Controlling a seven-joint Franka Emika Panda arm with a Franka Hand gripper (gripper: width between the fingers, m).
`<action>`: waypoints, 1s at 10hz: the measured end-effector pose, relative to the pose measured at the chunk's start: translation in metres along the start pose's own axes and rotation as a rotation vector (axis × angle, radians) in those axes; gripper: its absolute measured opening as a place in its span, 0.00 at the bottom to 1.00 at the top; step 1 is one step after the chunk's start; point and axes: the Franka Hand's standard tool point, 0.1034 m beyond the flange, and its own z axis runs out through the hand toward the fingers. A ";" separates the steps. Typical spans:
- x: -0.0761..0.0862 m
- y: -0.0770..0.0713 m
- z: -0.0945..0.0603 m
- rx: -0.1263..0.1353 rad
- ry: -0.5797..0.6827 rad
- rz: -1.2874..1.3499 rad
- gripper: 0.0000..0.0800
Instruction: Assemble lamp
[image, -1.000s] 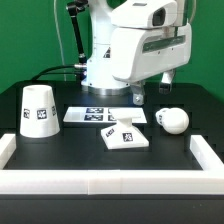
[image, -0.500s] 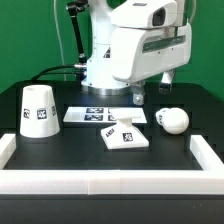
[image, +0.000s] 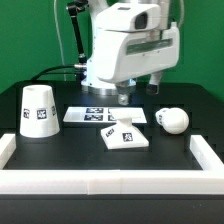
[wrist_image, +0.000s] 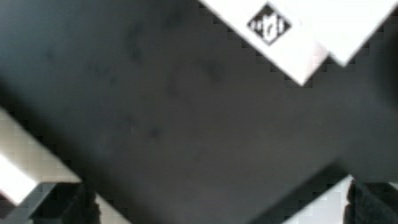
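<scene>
I am holding my claw (image: 140, 92) spread wide and empty, hovering over the bench (image: 70, 150) just on the near side of the flat square base (image: 128, 139). The shade (image: 38, 110) is standing upright at the exterior view's left. The bulb (image: 171, 120) is lying at its right, both apart from the base.

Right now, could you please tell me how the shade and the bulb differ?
The shade is a tapered cone; the bulb is round. The shade stands taller than the bulb. The shade sits at the exterior view's left, the bulb at its right. Both are white and rest on the black table.
</scene>
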 end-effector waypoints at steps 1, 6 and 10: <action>-0.007 -0.002 0.005 -0.001 0.001 0.082 0.87; -0.010 -0.007 0.010 0.006 -0.002 0.384 0.87; -0.035 -0.019 0.024 0.014 -0.013 0.552 0.87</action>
